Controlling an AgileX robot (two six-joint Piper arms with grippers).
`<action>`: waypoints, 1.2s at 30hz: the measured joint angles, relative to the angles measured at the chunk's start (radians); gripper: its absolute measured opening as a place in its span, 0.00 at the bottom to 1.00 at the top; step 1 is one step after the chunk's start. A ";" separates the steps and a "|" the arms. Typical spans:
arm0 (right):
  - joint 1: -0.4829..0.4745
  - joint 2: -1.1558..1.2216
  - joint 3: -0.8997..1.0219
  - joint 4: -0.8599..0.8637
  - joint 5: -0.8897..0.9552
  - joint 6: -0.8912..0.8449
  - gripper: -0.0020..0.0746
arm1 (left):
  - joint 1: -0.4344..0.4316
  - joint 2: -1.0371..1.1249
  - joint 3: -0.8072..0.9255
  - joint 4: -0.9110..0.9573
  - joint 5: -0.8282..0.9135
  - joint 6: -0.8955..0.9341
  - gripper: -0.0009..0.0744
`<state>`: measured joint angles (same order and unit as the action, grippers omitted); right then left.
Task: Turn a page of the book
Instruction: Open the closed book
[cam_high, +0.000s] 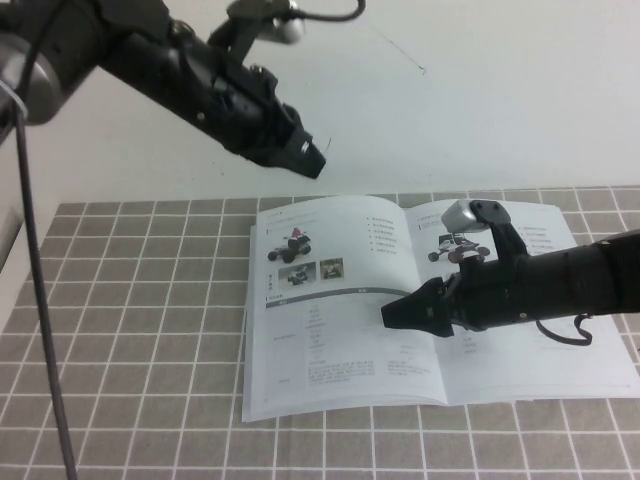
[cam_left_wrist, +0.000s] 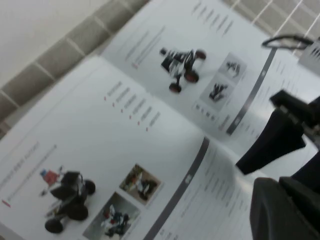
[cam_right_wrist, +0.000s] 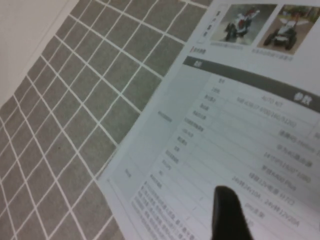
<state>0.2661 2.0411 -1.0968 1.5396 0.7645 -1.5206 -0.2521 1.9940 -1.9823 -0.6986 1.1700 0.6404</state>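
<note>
The book (cam_high: 330, 350) lies open and flat on the checked cloth, its white pages printed with small vehicle photos, a dark grey bar and fine-print tables. My right gripper (cam_high: 392, 313) reaches in from the right, low over the left-hand page (cam_high: 300, 300) close to the spine. It is open and holds nothing. One of its fingers (cam_right_wrist: 227, 215) shows over that page's table (cam_right_wrist: 250, 150); whether it touches the paper I cannot tell. My left gripper (cam_high: 308, 157) hangs shut in the air above the book's far left corner, well clear of it.
A grey cloth with a white grid (cam_high: 130, 330) covers the table under the book. A plain white wall (cam_high: 480, 110) stands behind it. A thin dark cable (cam_high: 40, 330) runs down the left side.
</note>
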 joint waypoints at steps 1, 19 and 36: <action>0.000 0.000 0.000 -0.003 -0.002 0.005 0.51 | 0.000 0.023 0.000 0.010 0.015 0.000 0.01; -0.037 -0.002 -0.021 -0.372 -0.245 0.297 0.32 | -0.029 0.372 0.004 0.103 0.037 -0.089 0.01; -0.041 -0.192 -0.023 -0.850 -0.360 0.633 0.30 | -0.037 0.372 0.000 0.152 0.039 -0.133 0.01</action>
<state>0.2250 1.8492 -1.1195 0.6897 0.4041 -0.8872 -0.2893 2.3655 -1.9821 -0.5461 1.2088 0.5072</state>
